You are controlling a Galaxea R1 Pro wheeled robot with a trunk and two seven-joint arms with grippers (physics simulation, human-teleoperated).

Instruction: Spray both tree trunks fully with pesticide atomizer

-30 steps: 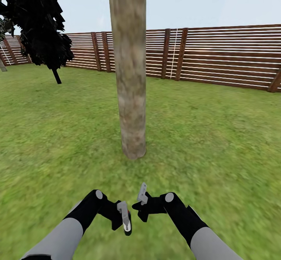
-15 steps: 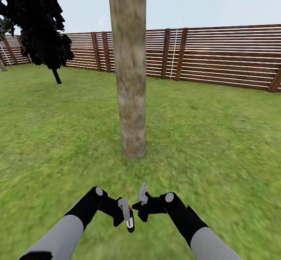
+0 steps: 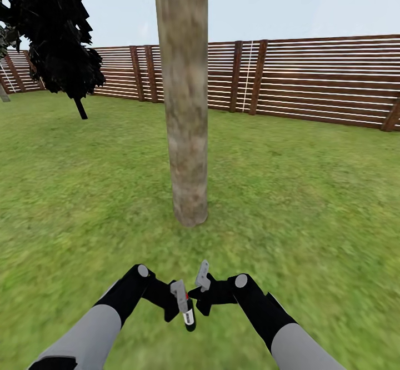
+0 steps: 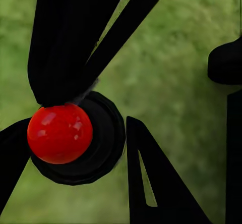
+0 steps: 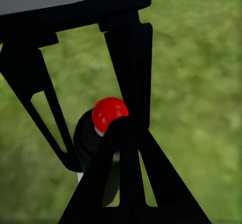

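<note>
A tree trunk (image 3: 186,136), thick and mottled grey-tan, rises from the grass straight ahead of me. Its crown is out of view. The pesticide atomizer (image 3: 189,315) is a dark bottle with a red cap (image 4: 59,133) and a white label. My left gripper (image 3: 183,303) is shut on it, holding it above the lawn, well short of the trunk's foot. In the right wrist view the red cap (image 5: 108,110) shows just past my right gripper (image 5: 126,125). That right gripper (image 3: 201,281) is shut with nothing held and sits close beside the atomizer.
Green lawn (image 3: 311,203) spreads all around the trunk. A brown slatted fence (image 3: 311,81) closes the back. A dark leafy tree (image 3: 53,31) stands at the far left.
My left gripper has carried the atomizer a little to the right, closer to the right gripper. The right arm and the view have stayed still.
</note>
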